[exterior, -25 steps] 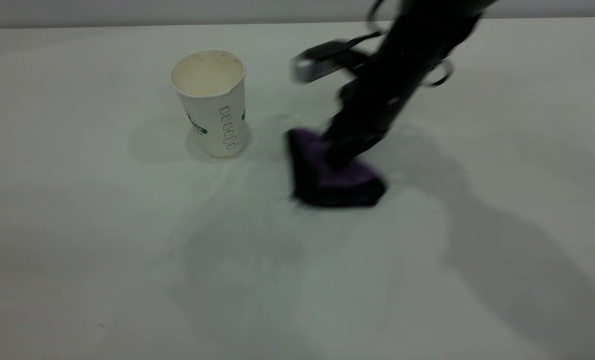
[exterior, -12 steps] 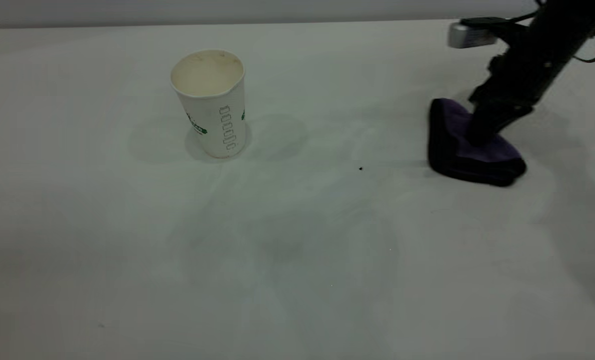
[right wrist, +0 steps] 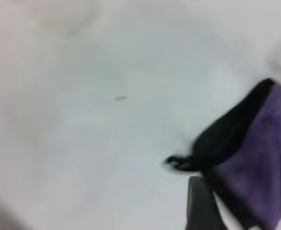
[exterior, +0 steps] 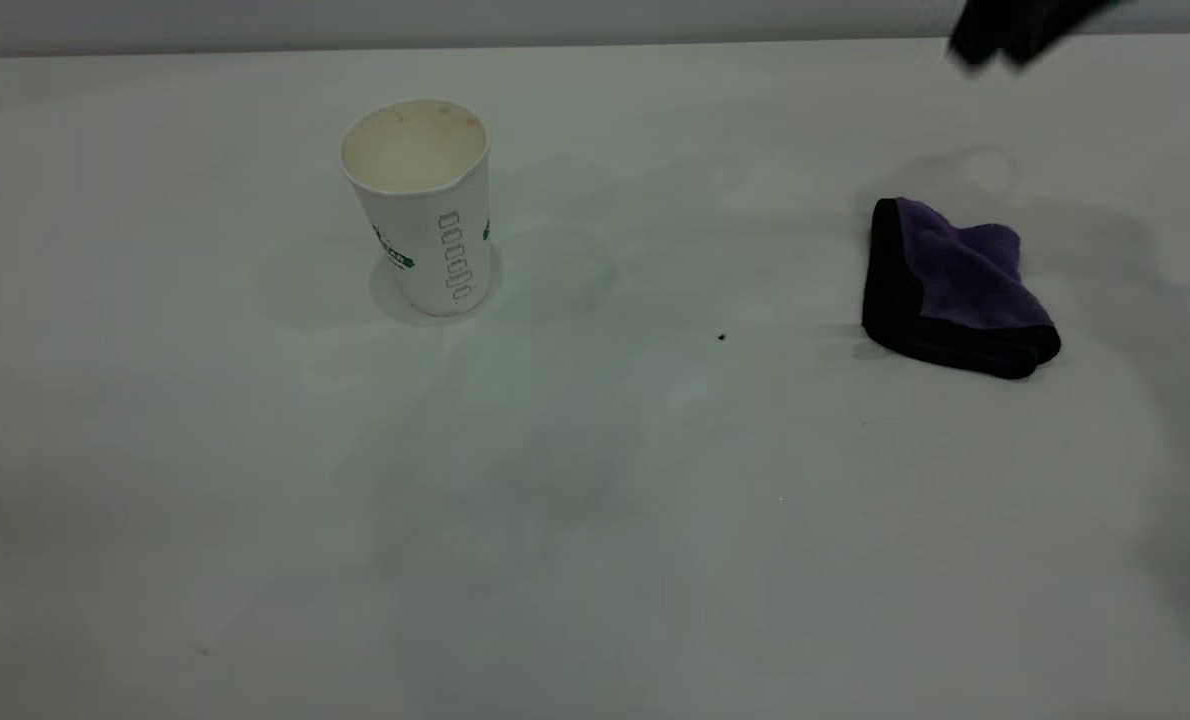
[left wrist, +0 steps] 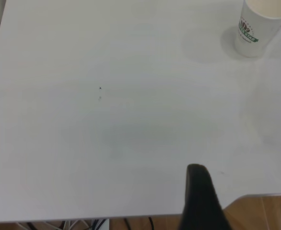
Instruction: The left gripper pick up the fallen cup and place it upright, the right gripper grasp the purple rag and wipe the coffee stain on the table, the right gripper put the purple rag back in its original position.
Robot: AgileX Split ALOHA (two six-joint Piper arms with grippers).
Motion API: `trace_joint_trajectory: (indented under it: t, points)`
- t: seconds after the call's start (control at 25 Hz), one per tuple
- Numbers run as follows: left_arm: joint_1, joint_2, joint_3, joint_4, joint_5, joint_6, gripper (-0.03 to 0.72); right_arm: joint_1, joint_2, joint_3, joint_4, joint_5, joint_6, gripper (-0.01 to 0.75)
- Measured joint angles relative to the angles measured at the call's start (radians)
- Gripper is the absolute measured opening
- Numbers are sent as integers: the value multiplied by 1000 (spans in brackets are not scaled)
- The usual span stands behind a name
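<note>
Cup (exterior: 420, 205) is upright on the table (exterior: 595, 520), mouth up, cream inside showing, green logo band on its wall. Using it as the reference for everything else.

Purple rag (exterior: 955, 288) lies flat on the table well to the right of the cup, slightly nearer the camera than the cup's rim. It is folded, with the thick black edge running along its cup-facing side and its near side, and the purple plush on top. Nothing is touching it.

Right gripper (exterior: 1015, 30): only a dark blurred piece shows at the top edge of the exterior view, far right of the cup, above and behind the rag, clear of it. Can't tell whether its fingers are spread or closed. It holds nothing that I can see. The right wrist view shows the rag (right wrist: 255, 163) close below, black edge toward the bare table, plus one dark finger tip at the frame edge.

Left gripper: not in the exterior view. The left wrist view shows a single black finger (left wrist: 200, 196) over the table's near edge, with the cup (left wrist: 260, 26) well away at that view's corner. Jaw state can't be read from that one finger.

No brown spot visible anywhere on the table. Only a tiny black speck (exterior: 721, 337) sits between the cup and the rag, closer to the rag and a bit toward the camera from the cup's base. The surface around the cup's base looks faintly grey.
</note>
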Motion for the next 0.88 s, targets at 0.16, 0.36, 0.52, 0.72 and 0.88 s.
trace_joint_trajectory:
  t: [0.16,0.36,0.52,0.72,0.88]
  points:
    - [0,0,0,0,0,0,536,0,-161,1,26,147,59,491]
    - [0,0,0,0,0,0,536,0,-391,47,39,169,160,480]
    - [0,0,0,0,0,0,536,0,-594,185,-38,180,295,478]
    - [0,0,0,0,0,0,536,0,-827,444,-212,187,424,478]
    - [0,0,0,0,0,0,536,0,-1002,676,-323,188,514,477]
